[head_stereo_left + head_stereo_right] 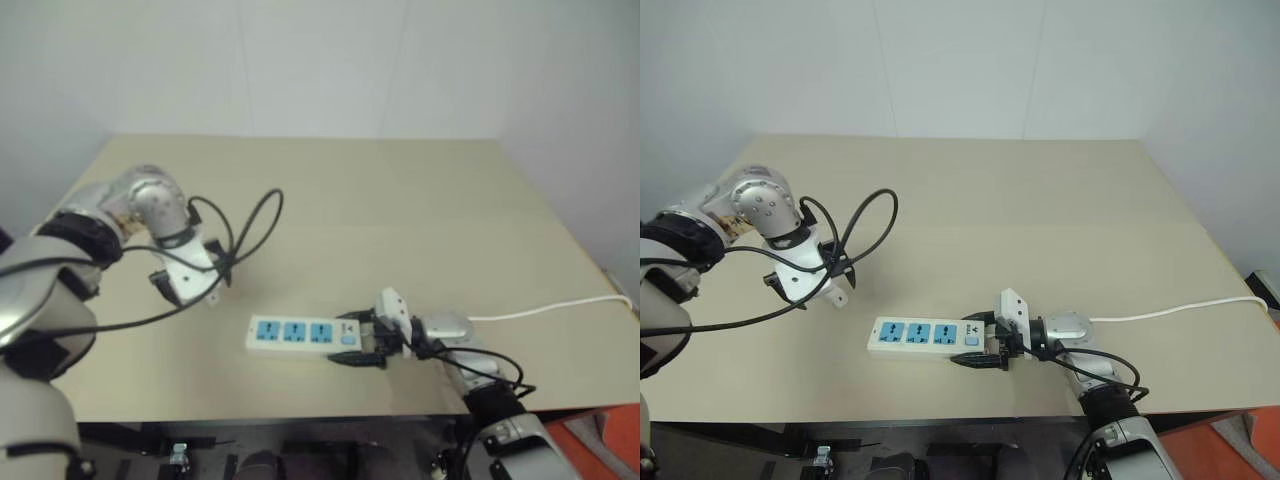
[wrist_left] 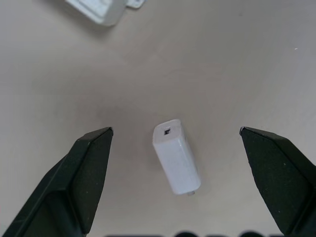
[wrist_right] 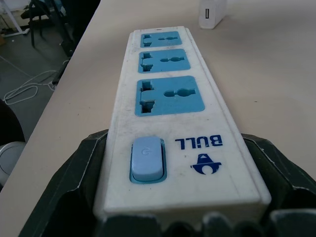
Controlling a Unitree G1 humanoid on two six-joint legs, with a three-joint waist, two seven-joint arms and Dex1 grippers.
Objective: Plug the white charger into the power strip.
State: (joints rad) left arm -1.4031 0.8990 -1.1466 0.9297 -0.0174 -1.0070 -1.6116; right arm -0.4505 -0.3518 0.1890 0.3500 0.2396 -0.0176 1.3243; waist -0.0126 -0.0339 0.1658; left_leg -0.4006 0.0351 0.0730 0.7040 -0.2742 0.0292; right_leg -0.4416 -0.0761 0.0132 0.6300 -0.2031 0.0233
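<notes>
The white charger (image 2: 176, 157) lies flat on the tan table (image 1: 400, 210), a small plain block. My left gripper (image 2: 176, 130) hangs over it pointing down, open, with one black finger on each side and not touching it. The power strip (image 1: 295, 333) lies near the table's front edge, a long white bar with three blue sockets. My right gripper (image 1: 358, 340) is shut on its switch end, its fingers (image 3: 84, 168) pressing both long sides. From there the charger (image 3: 212, 12) shows beyond the strip's far end.
The strip's thin white cord (image 1: 560, 305) runs off to the table's right edge. Black cables (image 1: 250, 225) loop off my left arm above the table. The table's front edge is close to the strip.
</notes>
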